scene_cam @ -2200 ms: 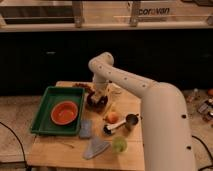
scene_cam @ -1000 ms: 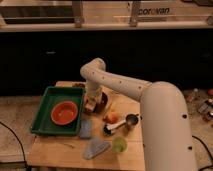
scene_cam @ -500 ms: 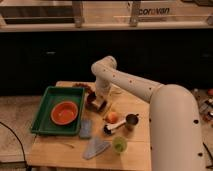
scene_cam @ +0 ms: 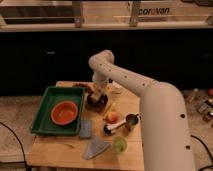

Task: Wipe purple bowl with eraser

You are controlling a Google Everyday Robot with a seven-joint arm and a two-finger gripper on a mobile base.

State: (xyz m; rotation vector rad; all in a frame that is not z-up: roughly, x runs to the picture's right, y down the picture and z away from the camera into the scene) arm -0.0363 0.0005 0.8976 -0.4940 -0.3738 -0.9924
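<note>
Subject: one wooden desk (scene_cam: 52, 151), one arm reaching in from the right side.

1. Gripper (scene_cam: 97, 93): positioned in the far half of the desk, near the middle of its width, pointing down over the purple bowl (scene_cam: 97, 104). It sits at or just inside the bowl's rim; contact with the bowl cannot be confirmed. Whether the gripper is open or closed cannot be told.

2. Purple bowl: upright on the desk, toward the far edge, just beside the far right corner of the green tray (scene_cam: 46, 100). Its upper part is covered by the gripper.

3. Eraser (scene_cam: 94, 90): a small pale patch at the gripper's tip, above the bowl. It is only dimly seen; whether it is gripped cannot be told.

4. Green tray: occupies the left side of the desk, running from near the far edge toward the middle. An orange bowl (scene_cam: 65, 113) stands inside it.

5. Blue-grey pad (scene_cam: 85, 128): flat on the desk, just beside the tray's near right corner.

6. Grey wedge (scene_cam: 95, 148): close to the near edge, mid-width.

7. Green cup (scene_cam: 119, 145): near the near edge, right of the wedge.

8. Steel cup (scene_cam: 131, 121): close to the right edge.

9. Orange fruit (scene_cam: 113, 117): between the purple bowl and the steel cup.
</note>
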